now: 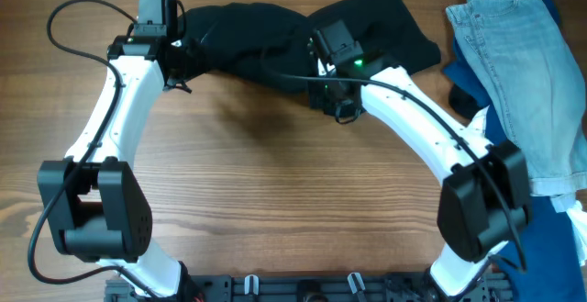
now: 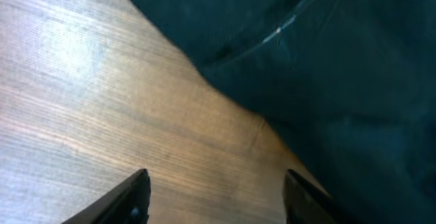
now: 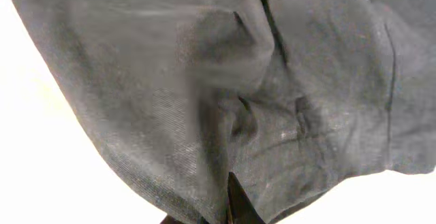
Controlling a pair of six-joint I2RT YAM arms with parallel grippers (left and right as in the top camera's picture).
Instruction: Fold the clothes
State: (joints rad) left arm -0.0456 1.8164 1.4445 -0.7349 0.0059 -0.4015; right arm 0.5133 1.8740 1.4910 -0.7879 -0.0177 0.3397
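Note:
The clothes [image 1: 275, 27], one black garment, lie bunched along the far side of the table. My left gripper [image 1: 186, 61] is at the garment's left end. In the left wrist view the left gripper [image 2: 216, 186] is open over bare wood, and the black cloth [image 2: 327, 67] reaches down to its right finger [image 2: 300, 197]. My right gripper [image 1: 323, 52] is at the garment's middle. In the right wrist view the right gripper [image 3: 228, 203] is shut on a fold of the cloth [image 3: 225, 88], which drapes round the fingertips.
Light blue jeans [image 1: 523, 72] lie at the right edge of the wooden table [image 1: 275, 183]. Dark blue fabric [image 1: 461, 83] pokes out beside and beneath them.

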